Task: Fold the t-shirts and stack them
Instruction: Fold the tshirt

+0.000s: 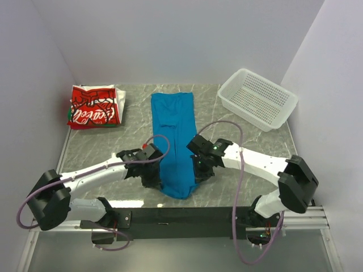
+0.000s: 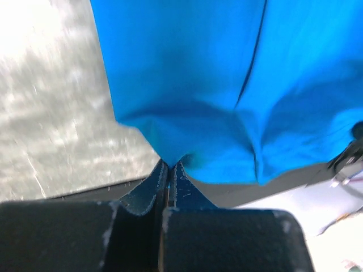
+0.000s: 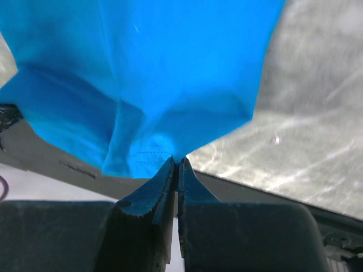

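Marbled table (image 1: 91, 146), bright-blue t-shirt (image 1: 173, 130) — long narrow strip, near hem bunched

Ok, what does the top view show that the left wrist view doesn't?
Only the top view: the folded red shirt at far left, the basket at far right, and the blue shirt at full length. Only the left wrist: the left gripper seen close, pinched shut on the hem. Both: the blue shirt, that gripper, and the table.

Plain white walls (image 1: 170, 39) enclose a grey marbled tabletop (image 1: 96, 147) under soft, even light.
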Controlling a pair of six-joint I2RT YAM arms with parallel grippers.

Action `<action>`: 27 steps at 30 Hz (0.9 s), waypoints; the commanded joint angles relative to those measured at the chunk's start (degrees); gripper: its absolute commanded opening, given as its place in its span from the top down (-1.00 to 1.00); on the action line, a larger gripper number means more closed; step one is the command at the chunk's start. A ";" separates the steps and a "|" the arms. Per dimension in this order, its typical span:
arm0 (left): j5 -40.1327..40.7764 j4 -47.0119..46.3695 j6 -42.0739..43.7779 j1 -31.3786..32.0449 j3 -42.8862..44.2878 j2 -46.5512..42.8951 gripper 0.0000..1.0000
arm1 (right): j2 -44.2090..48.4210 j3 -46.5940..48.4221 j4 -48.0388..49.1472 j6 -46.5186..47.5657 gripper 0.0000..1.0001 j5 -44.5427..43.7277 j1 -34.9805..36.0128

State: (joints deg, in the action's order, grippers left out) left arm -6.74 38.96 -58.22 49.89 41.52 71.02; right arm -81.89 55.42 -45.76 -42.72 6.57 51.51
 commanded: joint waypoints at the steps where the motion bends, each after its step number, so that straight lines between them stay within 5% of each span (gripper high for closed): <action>1: -0.82 -2.66 4.16 -3.39 4.00 3.05 0.99 | -3.88 5.83 1.46 4.22 1.00 -0.94 -2.19; 27: 0.15 -1.08 21.39 -26.07 30.11 28.28 0.99 | -29.28 34.48 -1.70 16.79 1.00 -1.73 -17.84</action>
State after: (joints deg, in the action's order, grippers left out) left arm -6.66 37.95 -39.79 25.19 67.70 98.08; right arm -109.78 85.25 -46.00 -28.18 5.63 34.76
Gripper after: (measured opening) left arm 0.024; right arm 0.073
